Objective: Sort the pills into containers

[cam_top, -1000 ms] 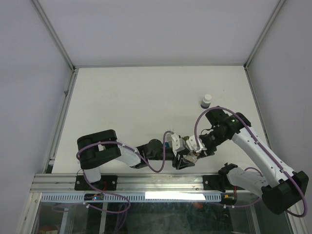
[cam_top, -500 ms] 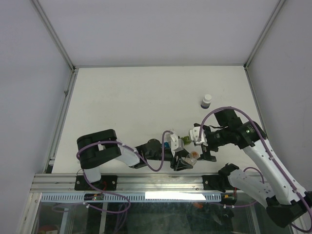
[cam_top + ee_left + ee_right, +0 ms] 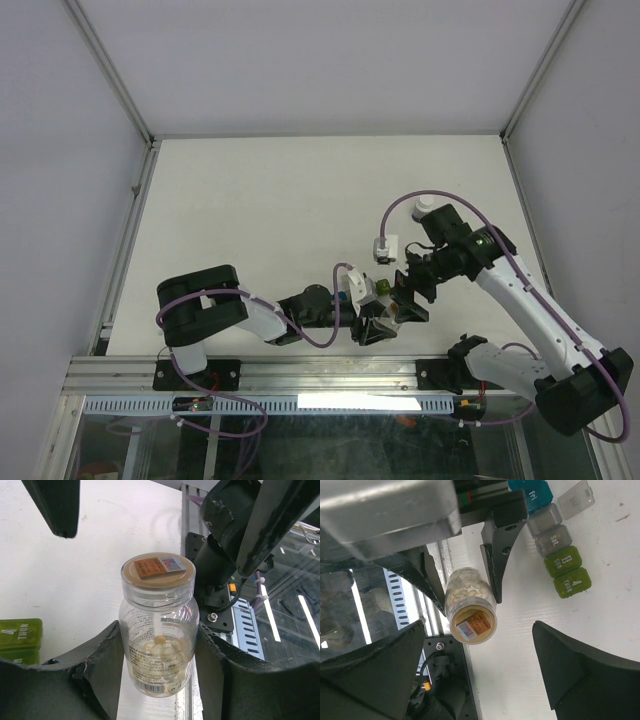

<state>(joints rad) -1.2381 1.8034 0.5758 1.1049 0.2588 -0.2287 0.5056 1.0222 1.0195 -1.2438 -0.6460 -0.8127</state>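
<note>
Left hand grasps the clear plastic pill bottle by its waist. It looks light, stiff, slick. Right hand, released, hovers at one o'clock; better to take the tan cap by its rim.

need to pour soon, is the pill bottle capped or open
Capped: a clear cap with an orange sticker covers the bottle mouth, pills inside.

Left claw with pill bottle blocks approach beside the containers.
</note>
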